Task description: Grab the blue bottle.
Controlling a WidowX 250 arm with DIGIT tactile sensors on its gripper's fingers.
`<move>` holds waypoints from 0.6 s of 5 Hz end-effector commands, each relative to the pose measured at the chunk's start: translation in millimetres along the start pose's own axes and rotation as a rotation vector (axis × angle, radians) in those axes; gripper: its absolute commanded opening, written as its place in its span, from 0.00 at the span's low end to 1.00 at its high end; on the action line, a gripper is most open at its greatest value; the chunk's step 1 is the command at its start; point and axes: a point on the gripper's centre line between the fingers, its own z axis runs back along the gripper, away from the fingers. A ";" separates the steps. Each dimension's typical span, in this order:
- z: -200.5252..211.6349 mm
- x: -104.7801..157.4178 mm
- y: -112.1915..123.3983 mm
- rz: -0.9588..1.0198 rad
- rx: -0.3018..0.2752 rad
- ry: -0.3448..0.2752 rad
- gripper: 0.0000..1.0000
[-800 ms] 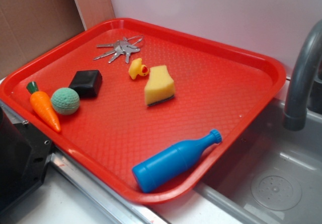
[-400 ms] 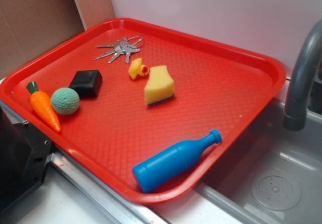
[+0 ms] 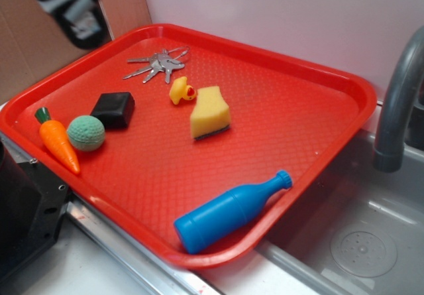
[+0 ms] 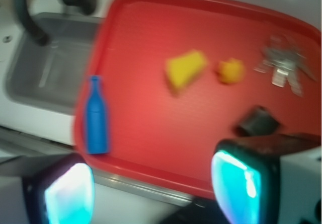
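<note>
Blue bottle [image 3: 228, 210] lies on its side at the near corner of the red tray [image 3: 318, 76], base against the front rim, capped neck pointing toward the sink [image 3: 361, 242]. No label or writing legible on it.

In the wrist view the bottle [image 4: 96, 117] lies along the tray's [image 4: 151, 12] left edge, neck toward the sink [image 4: 45, 68]. View is blurred.

Tool [image 3: 73, 6] sits in the top left corner of the exterior view, blurred, above the tray's far left rim and well apart from the bottle. In the wrist view its two fingers [image 4: 68, 194] frame the bottom edge, spread wide apart, nothing between them.

Other items on the tray:
- bunch of keys [image 3: 159, 63] near the far rim
- yellow duck [image 3: 181, 91] just beside a yellow sponge [image 3: 210, 112]
- black block [image 3: 113, 109] near a green ball [image 3: 85, 132]
- ball touching or almost touching an orange carrot [image 3: 58, 142] at the left rim

Grey tap [image 3: 397, 103] stands at the right over the sink. No brand marks or text readable anywhere.
</note>
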 end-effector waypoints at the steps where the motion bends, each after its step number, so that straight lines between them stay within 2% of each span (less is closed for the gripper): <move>1: 4.5 2.5 -4.6 0.003 -0.011 -0.025 1.00; 2: -51.2 19.6 -2.3 -0.026 0.066 0.142 1.00; 3: -103.8 21.8 -20.7 -0.077 0.054 0.102 1.00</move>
